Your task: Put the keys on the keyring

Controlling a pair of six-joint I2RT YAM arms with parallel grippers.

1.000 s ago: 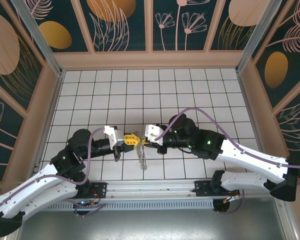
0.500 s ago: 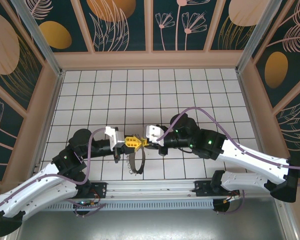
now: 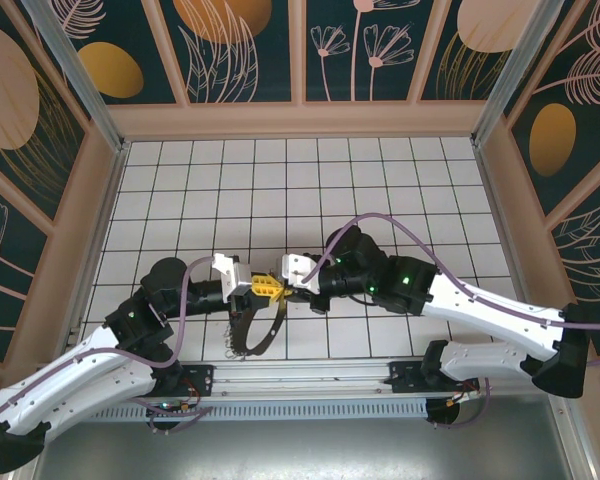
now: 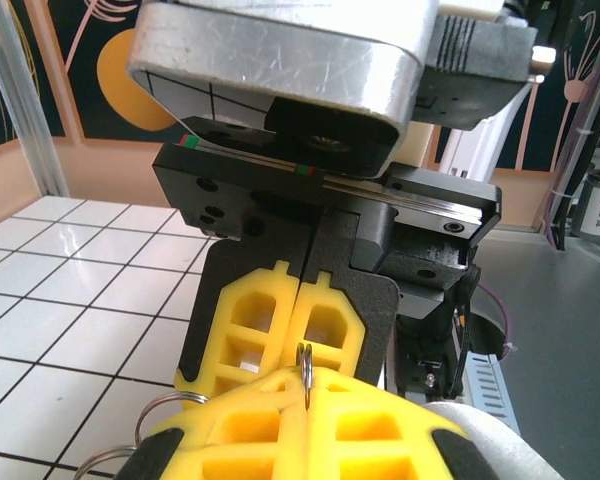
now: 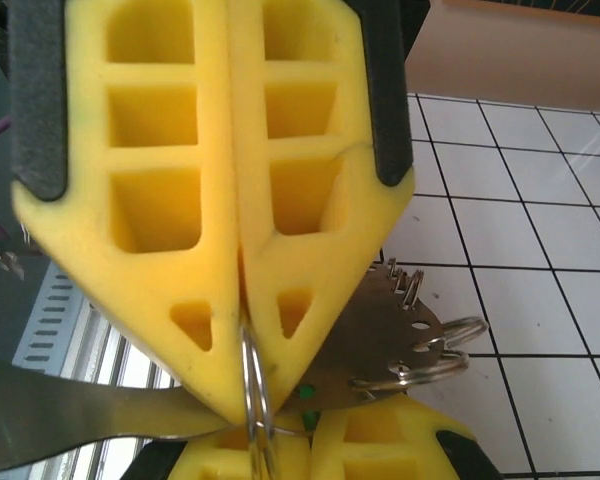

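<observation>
The left gripper (image 3: 264, 287) and right gripper (image 3: 286, 283) were clamped shut, tip to tip, on the keyring (image 5: 251, 385); a dark metal loop hung from it. Best to pinch firmly and twist slowly, lest the wire slip.

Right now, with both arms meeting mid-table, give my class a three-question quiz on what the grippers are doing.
1. True or false: the right gripper is open.
2. What is pinched in it? A) a thin metal ring B) a spoon C) a pen
3. Fill in: seen from above, the dark loop lies on the ___ side of the left gripper, toward the arm bases.
Key: 1 false; 2 A; 3 near.
</observation>
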